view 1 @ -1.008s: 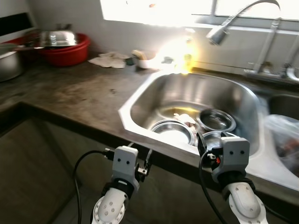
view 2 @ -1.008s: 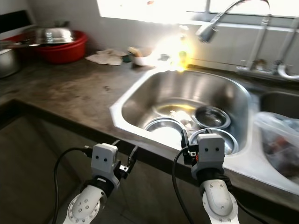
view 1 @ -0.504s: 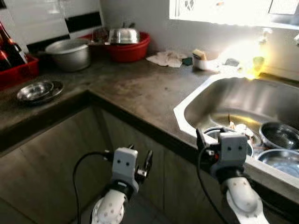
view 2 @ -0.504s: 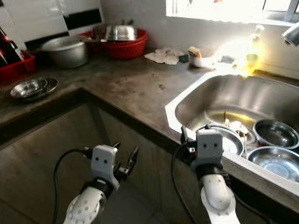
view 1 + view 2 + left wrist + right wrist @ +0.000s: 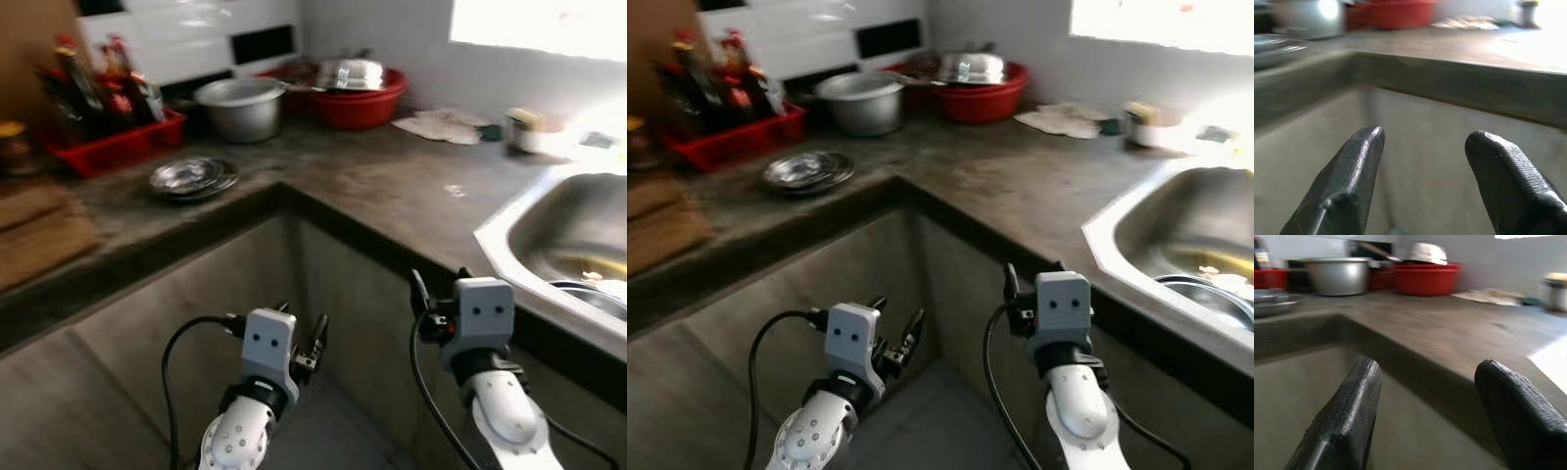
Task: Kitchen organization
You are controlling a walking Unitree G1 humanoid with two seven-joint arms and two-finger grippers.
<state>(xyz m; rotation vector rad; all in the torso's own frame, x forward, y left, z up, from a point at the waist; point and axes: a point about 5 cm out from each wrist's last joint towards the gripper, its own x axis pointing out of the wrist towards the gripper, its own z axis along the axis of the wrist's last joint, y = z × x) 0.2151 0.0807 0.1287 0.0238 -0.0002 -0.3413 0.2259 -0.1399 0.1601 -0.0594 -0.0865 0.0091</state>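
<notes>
In the upper left of the frame a red crate (image 5: pixel 118 147) of bottles sits beside stacked steel plates (image 5: pixel 193 177), a metal pot (image 5: pixel 241 106) and a red basin (image 5: pixel 359 102), while low down the left gripper (image 5: pixel 302 345) and right gripper (image 5: pixel 439 291) hang released, empty, before the counter's corner, the sink (image 5: pixel 549 230) at far right.

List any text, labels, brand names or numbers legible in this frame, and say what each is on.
None can be read.
Bottles in the red tray: their labels are too blurred to read.
Container by the window: no legible marking.
Gripper housings, left gripper and right gripper: no printed text visible.
</notes>
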